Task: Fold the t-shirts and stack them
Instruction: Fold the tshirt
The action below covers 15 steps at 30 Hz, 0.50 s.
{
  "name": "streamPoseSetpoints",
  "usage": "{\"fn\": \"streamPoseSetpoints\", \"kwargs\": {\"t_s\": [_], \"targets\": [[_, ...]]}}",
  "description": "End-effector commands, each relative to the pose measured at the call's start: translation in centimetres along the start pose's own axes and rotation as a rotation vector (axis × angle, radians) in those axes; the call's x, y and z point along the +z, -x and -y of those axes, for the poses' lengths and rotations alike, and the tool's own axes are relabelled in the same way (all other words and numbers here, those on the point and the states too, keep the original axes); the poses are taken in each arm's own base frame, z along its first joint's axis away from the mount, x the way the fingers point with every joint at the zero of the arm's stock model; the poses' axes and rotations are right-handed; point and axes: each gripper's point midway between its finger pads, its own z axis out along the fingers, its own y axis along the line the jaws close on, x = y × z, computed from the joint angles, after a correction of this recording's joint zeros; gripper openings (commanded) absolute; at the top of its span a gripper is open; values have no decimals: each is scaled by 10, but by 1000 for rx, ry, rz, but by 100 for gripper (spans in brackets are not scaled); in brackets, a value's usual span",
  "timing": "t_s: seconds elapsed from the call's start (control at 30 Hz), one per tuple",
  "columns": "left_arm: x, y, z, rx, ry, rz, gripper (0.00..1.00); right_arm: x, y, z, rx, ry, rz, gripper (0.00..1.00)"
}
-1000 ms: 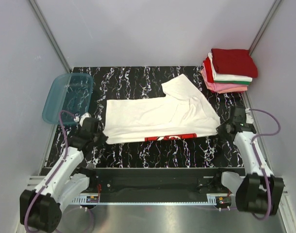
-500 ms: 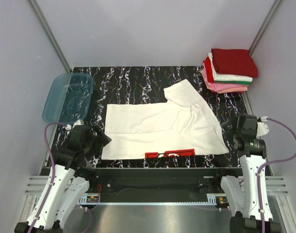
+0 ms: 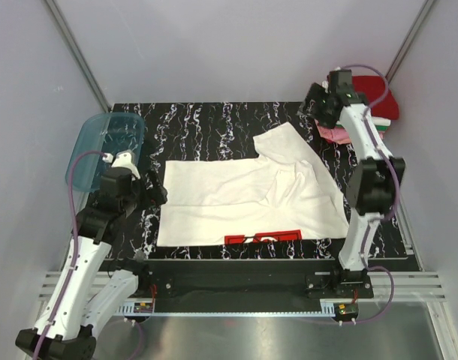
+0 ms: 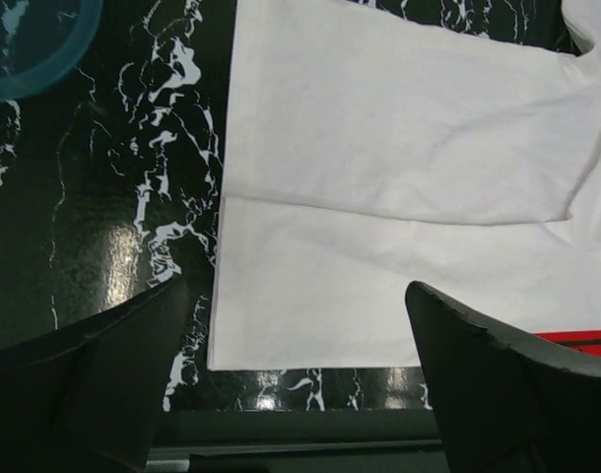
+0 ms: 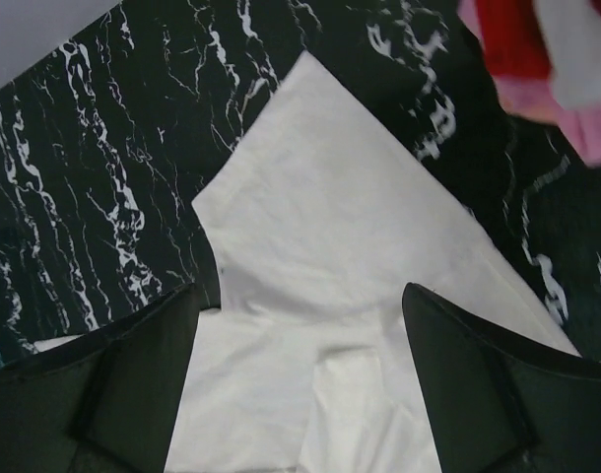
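Both arms have let go of the tee (image 3: 236, 199) and moved away from its near corners. The right arm has swung from the near right side to the far right corner. The left gripper (image 3: 152, 192) has risen beside the tee's left edge. It sits just beside that edge, and its wrist view shows its fingers spread wide with nothing between them.

The right gripper (image 3: 317, 111) hangs over the table (image 3: 206, 120) between the tee's far sleeve (image 3: 285, 146) and the stack (image 3: 384, 103). It too is wide apart and empty.

The tee lies flat in the middle of the table, part-folded, and its near edge is closer to the arms than it was a second ago. A strip of red print (image 3: 263, 238) shows along that near edge. The sleeve points toward the far side.

The stack of folded tees sits in the far right corner, largely hidden behind the right arm, with dark red and pink showing. The tub (image 3: 101, 142) is at the far left.
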Motion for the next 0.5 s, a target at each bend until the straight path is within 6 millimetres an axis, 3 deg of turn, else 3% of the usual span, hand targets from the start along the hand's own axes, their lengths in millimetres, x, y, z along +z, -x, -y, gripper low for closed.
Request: {"fn": "streamPoseSetpoints", "kwargs": {"t_s": [0.0, 0.03, 0.07, 0.1, 0.13, 0.17, 0.2, 0.23, 0.27, 0.33, 0.37, 0.43, 0.47], "targets": [[0, 19, -12, 50, 39, 134, 99, 55, 5, -25, -195, 27, -101, 90], [-2, 21, -16, 45, 57, 153, 99, 50, 42, -51, -226, 82, -11, 89], [-5, 23, -17, 39, 59, 170, 99, 96, 26, -36, -229, 39, -68, 89], [-11, 25, -18, 26, 52, 204, 99, 105, 28, -34, -252, 21, -66, 89], [-11, 25, -18, 26, 46, 216, 99, 103, 48, -51, -273, 61, 5, 89], [-15, 27, -18, 23, 35, 241, 99, 131, 46, -45, -279, 49, 20, 89], [-17, 27, -17, 25, 29, 248, 99, 138, 53, -48, -281, 60, 55, 89], [-17, 27, -17, 25, 28, 251, 99, 152, 46, -44, -279, 58, 50, 89], [-18, 27, -18, 24, 30, 252, 99, 162, 59, -49, -283, 74, 120, 89], [-18, 28, -19, 20, 37, 255, 99, 176, 57, -49, -296, 68, 142, 88], [-17, 27, -19, 20, 37, 251, 99, 194, 46, -45, -307, 55, 129, 87], [-17, 27, -18, 22, 32, 247, 99, 198, 52, -51, -347, 50, 168, 87], [-15, 26, -18, 24, 32, 239, 99, 210, 47, -44, -366, 13, 174, 88]]}}
